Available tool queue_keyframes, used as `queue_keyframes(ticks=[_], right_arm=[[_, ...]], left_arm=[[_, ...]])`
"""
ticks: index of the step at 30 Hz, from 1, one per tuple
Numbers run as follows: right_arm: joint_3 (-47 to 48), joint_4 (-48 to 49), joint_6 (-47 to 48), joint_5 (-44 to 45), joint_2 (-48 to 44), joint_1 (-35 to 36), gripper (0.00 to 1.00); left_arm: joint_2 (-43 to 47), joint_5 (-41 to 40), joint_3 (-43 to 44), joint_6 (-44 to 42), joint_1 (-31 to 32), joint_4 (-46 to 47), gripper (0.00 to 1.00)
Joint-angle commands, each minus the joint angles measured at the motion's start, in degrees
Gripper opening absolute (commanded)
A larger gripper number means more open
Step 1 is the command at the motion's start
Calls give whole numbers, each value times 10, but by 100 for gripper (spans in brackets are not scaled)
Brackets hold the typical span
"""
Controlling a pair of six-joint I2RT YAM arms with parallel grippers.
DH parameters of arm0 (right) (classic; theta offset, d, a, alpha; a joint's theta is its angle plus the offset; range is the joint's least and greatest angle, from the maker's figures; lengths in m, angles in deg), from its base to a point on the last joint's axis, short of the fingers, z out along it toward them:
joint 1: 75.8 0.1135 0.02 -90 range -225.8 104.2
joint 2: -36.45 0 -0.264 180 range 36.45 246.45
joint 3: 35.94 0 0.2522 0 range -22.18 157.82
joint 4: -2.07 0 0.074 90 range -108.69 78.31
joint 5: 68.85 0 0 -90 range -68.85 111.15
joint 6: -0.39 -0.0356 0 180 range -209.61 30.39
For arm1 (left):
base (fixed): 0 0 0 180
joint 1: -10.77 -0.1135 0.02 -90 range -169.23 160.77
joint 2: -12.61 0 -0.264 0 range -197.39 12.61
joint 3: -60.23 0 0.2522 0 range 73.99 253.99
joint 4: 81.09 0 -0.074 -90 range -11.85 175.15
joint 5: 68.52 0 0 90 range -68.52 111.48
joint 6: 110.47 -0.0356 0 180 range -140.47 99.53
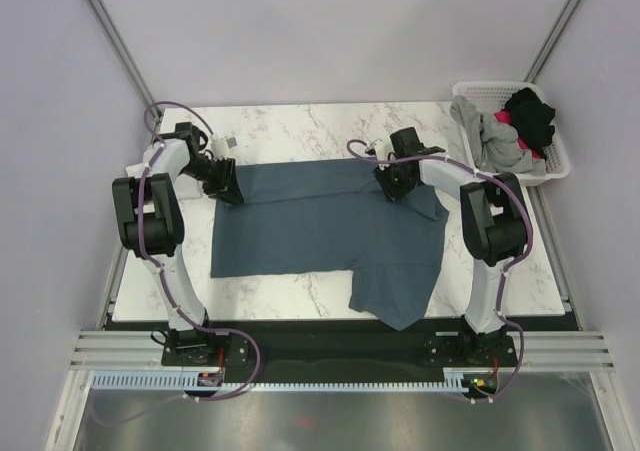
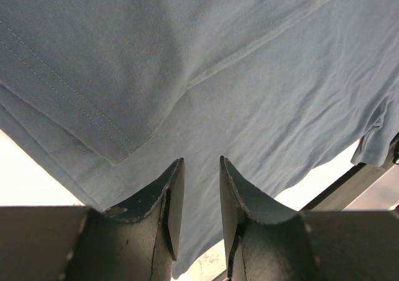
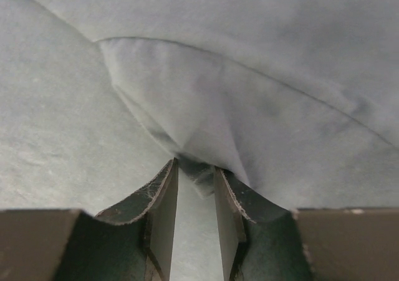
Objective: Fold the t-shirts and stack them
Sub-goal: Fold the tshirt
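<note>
The slate-blue t-shirt (image 1: 320, 226), centre frame, is soft and limp, best held at hem corners. The right end effector (image 3: 195, 172) pinches a fold; the left end effector (image 2: 201, 175) is narrowly parted, and I cannot tell its grip.

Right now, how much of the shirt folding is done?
Barely started. The blue shirt lies spread on the table. The right gripper closes on its cloth, likely for a first fold. More clothes wait in the basket; there is no stack yet.
</note>
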Motion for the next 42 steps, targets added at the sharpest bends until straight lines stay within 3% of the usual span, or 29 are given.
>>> queue_keyframes(ticks=[1, 5, 7, 11, 19, 27, 35, 36, 38, 40, 42], right_arm=[[28, 14, 3, 17, 8, -9, 35], [28, 14, 3, 10, 10, -9, 22], [28, 12, 2, 5, 6, -9, 10], [30, 0, -11, -9, -10, -9, 0], [22, -37, -54, -69, -73, 30, 0], [17, -44, -66, -92, -80, 78, 0], [14, -50, -64, -103, -83, 81, 1], [14, -50, -64, -103, -84, 81, 2], [18, -50, -67, -92, -87, 81, 28], [17, -50, -67, -72, -99, 79, 43], [14, -49, -74, -53, -125, 71, 46]], left_arm=[[0, 23, -2, 15, 2, 5, 36], [-1, 23, -2, 15, 3, 5, 36], [-1, 23, -3, 14, 1, 6, 36], [-1, 24, -3, 14, 2, 6, 36], [1, 32, -7, 19, 2, 15, 36], [10, 33, -17, 19, 3, 16, 36], [11, 33, -18, 19, 2, 16, 36], [11, 33, -17, 19, 2, 16, 36], [9, 31, -15, 20, 3, 17, 36], [9, 32, -13, 22, 2, 18, 36], [13, 29, -13, 19, 2, 18, 36]])
